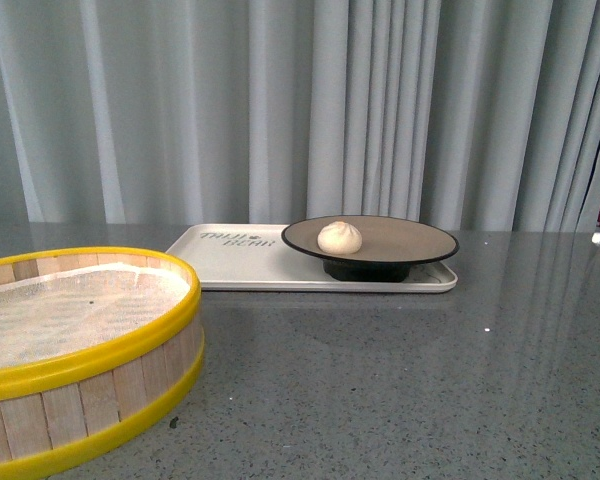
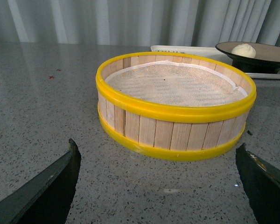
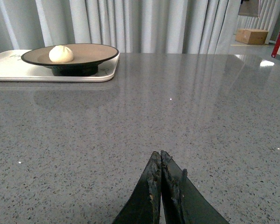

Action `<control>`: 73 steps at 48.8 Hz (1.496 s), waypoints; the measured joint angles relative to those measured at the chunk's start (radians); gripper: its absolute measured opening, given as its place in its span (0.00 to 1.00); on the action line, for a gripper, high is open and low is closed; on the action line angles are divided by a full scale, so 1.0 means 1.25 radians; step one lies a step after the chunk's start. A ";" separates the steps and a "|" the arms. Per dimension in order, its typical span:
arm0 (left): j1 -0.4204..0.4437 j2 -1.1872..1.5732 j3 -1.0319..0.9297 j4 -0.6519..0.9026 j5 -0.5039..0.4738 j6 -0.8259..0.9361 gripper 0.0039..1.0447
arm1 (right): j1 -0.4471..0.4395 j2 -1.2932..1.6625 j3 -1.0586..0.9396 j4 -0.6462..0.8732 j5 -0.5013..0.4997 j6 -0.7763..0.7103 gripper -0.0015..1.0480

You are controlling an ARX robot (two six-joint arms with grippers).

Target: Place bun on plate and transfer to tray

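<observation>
— Front view first: can we read the lettering on the tray (image 1: 242, 262)?

— We see 2 short lines of dark print near its far left corner, too small to make out. No bear drawing is clear to us either.

— Where is the bun (image 1: 340, 237)?

— It sits on the plate (image 1: 410, 240), a bit left of centre, and the plate stands on the right half of the tray. Our right wrist view shows the same: bun (image 3: 61, 53) on plate (image 3: 91, 52) on tray (image 3: 9, 65).

— What else is around?

— A steamer basket (image 1: 90, 395) with yellow rims and a white cloth liner stands near left on the grey table (image 1: 430, 380), well apart from the tray. Pale curtains (image 1: 300, 100) hang behind. Nothing blocks our sight of the bun.

— And our grippers?

— Neither shows in front. In the left wrist view the left gripper (image 2: 165, 179) is spread wide, holding nothing, facing the basket (image 2: 175, 133). The right gripper (image 3: 160, 179) has its fingers pressed together, empty, over bare table.
</observation>
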 joint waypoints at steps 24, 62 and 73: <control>0.000 0.000 0.000 0.000 0.000 0.000 0.94 | 0.000 -0.197 0.001 -0.226 -0.002 0.000 0.02; 0.000 0.000 0.000 0.000 0.000 0.000 0.94 | 0.000 -0.232 0.001 -0.237 -0.002 0.000 0.94; 0.000 0.000 0.000 0.000 0.000 0.000 0.94 | 0.000 -0.232 0.000 -0.237 -0.002 0.000 0.92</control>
